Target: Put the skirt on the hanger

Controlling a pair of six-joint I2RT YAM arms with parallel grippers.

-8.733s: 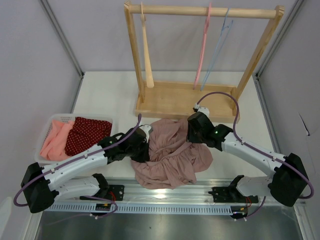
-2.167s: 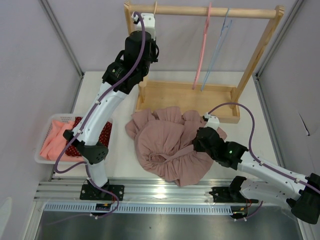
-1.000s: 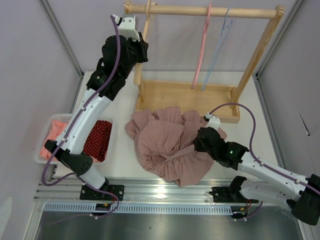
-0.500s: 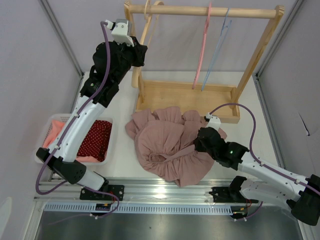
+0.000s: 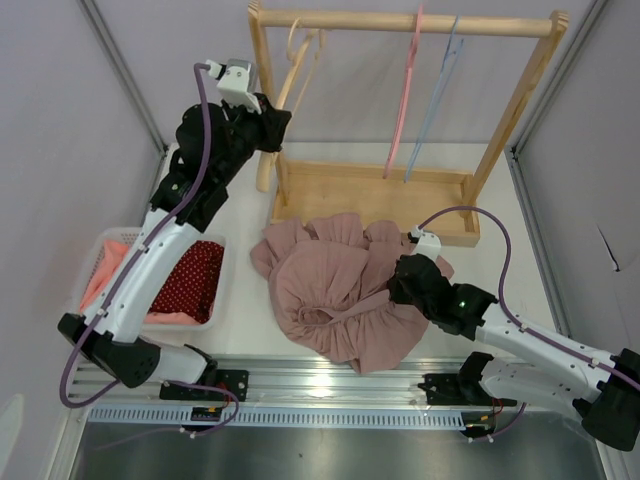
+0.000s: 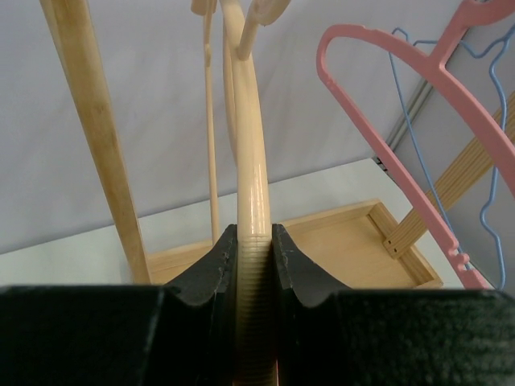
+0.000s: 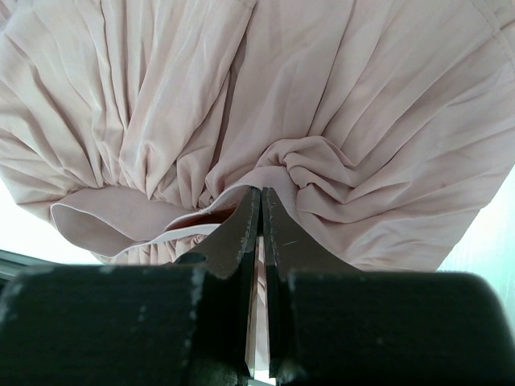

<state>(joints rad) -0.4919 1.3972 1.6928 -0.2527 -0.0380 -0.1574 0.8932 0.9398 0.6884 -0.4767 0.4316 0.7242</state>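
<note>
Pointing steeply up, the wooden hanger (image 6: 249,161) is clamped in the left gripper (image 6: 254,241), well beyond the skirt (image 5: 330,290) pinched by the right gripper (image 7: 259,205).

The top external camera looks down from high up and well behind, taking in the whole tabletop (image 5: 238,225). The left wrist camera sits close behind the left end effector (image 6: 253,237), facing about level at the wooden hanger (image 6: 249,161). The right wrist camera peers closely past the right end effector (image 7: 259,197) onto the pink skirt (image 7: 362,121); the top view shares both hanger and skirt.
</note>
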